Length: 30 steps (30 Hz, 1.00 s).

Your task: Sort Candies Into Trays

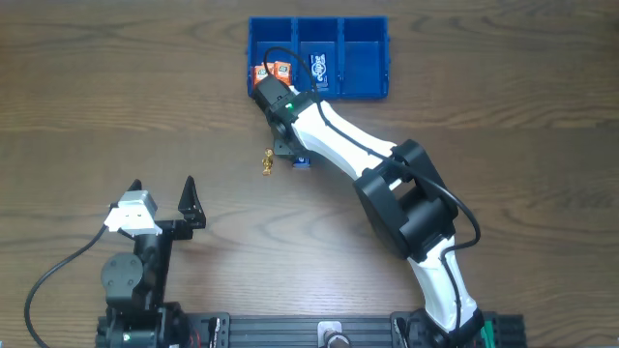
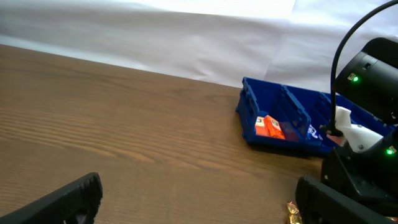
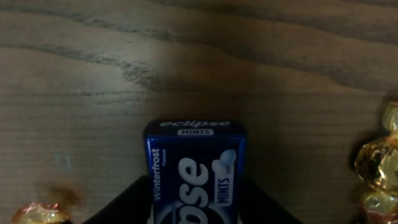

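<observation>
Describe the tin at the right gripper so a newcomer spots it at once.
From the blue tray at the far side of the table, come nearer to the right gripper. The mint tin lies on the wood at that gripper. It is a flat dark-blue box with white print; its neighbours are small gold-wrapped candies.

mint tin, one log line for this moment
right end effector: shut on mint tin | left end effector: open | gold candies: on table

One camera looks straight down on the brown wooden tabletop (image 1: 97, 97). My left wrist camera faces level, sharing the blue plastic three-compartment tray (image 2: 249, 118) far beyond my jaws; my right peers down, close.
</observation>
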Available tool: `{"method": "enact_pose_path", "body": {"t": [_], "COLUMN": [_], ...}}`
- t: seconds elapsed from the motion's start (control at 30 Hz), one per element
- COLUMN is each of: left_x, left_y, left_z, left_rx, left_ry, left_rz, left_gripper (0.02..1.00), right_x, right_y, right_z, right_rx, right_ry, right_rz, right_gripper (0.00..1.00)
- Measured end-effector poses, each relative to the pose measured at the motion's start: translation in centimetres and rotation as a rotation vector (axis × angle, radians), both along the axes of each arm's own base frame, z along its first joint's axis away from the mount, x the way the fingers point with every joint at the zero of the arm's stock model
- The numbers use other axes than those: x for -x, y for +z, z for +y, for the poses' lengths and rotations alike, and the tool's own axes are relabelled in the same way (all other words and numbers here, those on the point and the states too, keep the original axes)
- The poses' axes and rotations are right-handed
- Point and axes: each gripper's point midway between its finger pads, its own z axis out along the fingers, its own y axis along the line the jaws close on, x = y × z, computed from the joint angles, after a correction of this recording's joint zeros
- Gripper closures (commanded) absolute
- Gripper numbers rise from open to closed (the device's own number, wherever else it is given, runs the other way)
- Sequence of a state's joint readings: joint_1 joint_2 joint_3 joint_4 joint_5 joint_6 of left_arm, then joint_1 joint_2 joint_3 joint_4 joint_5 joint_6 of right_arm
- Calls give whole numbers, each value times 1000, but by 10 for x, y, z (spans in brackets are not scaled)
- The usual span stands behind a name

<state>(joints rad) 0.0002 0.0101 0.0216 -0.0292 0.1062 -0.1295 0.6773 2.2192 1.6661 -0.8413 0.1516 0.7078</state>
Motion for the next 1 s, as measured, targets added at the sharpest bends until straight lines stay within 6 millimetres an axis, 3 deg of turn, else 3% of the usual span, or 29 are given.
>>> {"method": "enact_pose_path", "body": {"t": [0.03,0.1,0.37,0.47,0.57,0.67,0.7,0.73,0.8,0.87,1.0], "left_x": [0,0,0,0,0,0,0,0,0,0,0], "left_y": [0,0,0,0,0,0,0,0,0,0,0], "left_z": [0,0,0,0,0,0,0,0,0,0,0], "left_rx": [0,0,0,0,0,0,0,0,0,0,0], "left_ry": [0,0,0,0,0,0,0,0,0,0,0], "left_rz": [0,0,0,0,0,0,0,0,0,0,0], "left_gripper": [20,20,20,20,20,20,23,20,20,20,20], "right_x": [0,-1,-1,-9,-33,-80,-93,-105,-122,-139,-162], "right_y": [0,1,2,22,87,198,225,248,268,263,215], "right_z": [0,1,0,-5,-11,-17,-20,-25,-34,-44,-46], "right_rx": [-1,-2,-5,-18,-57,-114,-130,-139,-132,-95,-34], "right_ry": [-3,2,-1,7,17,-7,-14,-22,-33,-37,-24], "right_rz": [0,-2,-5,-39,-179,-470,-554,-633,-720,-752,-709], "right_gripper": [853,945,965,965,965,963,963,958,958,958,958]}}
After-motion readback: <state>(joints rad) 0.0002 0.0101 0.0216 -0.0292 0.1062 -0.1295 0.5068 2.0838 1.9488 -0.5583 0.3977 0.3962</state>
